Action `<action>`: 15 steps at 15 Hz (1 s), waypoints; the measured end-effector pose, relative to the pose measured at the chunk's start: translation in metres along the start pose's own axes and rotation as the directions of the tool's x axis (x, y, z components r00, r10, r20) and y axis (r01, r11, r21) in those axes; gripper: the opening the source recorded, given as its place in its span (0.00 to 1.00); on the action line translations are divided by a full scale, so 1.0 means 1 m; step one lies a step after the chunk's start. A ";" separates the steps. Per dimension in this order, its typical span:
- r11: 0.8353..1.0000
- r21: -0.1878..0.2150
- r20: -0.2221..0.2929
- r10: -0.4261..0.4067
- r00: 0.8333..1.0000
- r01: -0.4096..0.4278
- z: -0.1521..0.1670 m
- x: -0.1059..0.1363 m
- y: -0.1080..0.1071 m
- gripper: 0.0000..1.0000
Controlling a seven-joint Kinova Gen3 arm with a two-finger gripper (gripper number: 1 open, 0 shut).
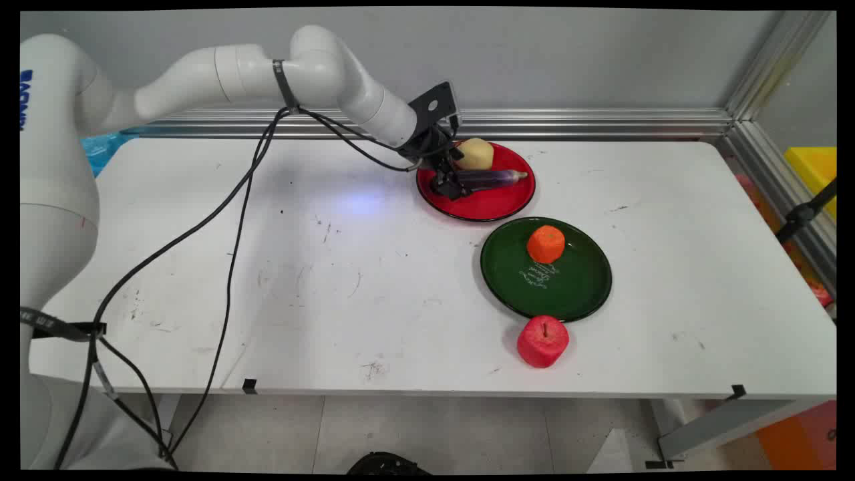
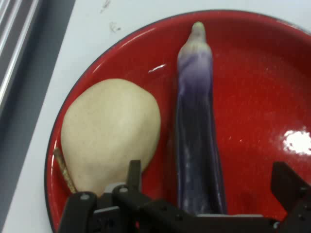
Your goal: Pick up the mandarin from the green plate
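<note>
The gripper stands wide, one finger either side of the eggplant on the red plate — nearly touching the pear alongside, which could get nudged or pinched.

White arm; black cables; black claw

fingers at eggplant on red plate

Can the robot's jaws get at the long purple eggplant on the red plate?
Probably yes: the black gripper hangs open right over the long purple eggplant on the round red plate, a jaw on each side; the pale yellow pear lies beside it.
</note>
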 end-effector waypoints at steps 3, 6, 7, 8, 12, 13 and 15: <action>1.000 -0.006 -0.003 -0.019 1.000 0.019 -0.014 0.010 0.005 1.00; 0.999 -0.027 0.001 -0.040 0.999 0.040 -0.033 0.020 0.015 1.00; 0.998 -0.036 0.004 -0.043 0.999 0.043 -0.039 0.023 0.019 1.00; 0.998 -0.046 0.008 -0.046 0.999 0.046 -0.046 0.026 0.024 1.00; 0.995 -0.089 0.021 -0.054 0.998 0.056 -0.069 0.040 0.044 1.00; 0.994 -0.096 0.020 -0.057 0.998 0.059 -0.073 0.044 0.048 1.00; 0.991 -0.114 0.014 -0.068 0.998 0.069 -0.078 0.055 0.059 1.00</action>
